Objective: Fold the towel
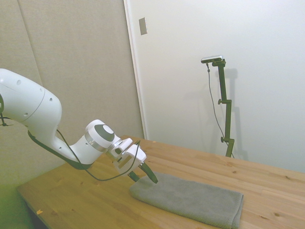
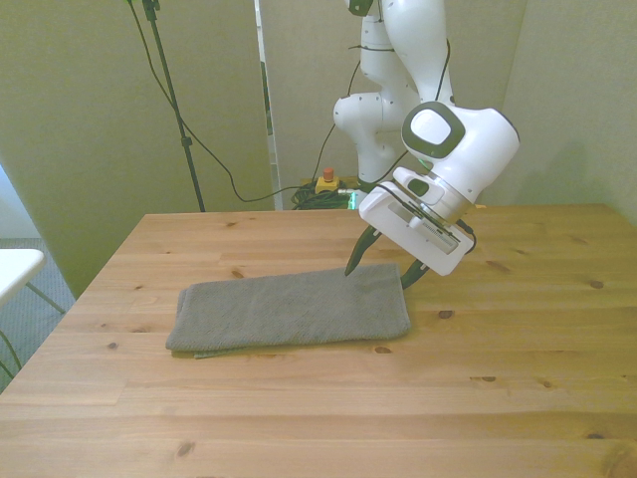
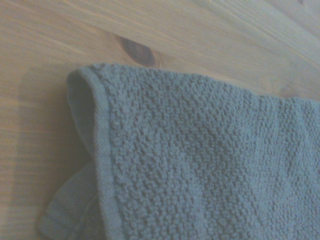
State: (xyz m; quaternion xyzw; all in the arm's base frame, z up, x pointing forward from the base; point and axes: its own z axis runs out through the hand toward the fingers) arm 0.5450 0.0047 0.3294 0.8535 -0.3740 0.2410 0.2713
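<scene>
Towel [image 2: 289, 309] folded flat on wooden table [image 2: 498, 398], end effector [image 2: 381, 274] fingers apart over its end

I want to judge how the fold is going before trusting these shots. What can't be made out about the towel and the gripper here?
- Side view: the gripper hides the towel corner under it, so contact cannot be told.
- Front view: the gripper covers the towel's far corner by the front view's right.
- Wrist view: the towel is cut off by the edges; how many layers lie beneath stays unclear.
- Table: whatever lies under the towel is hidden.
</scene>
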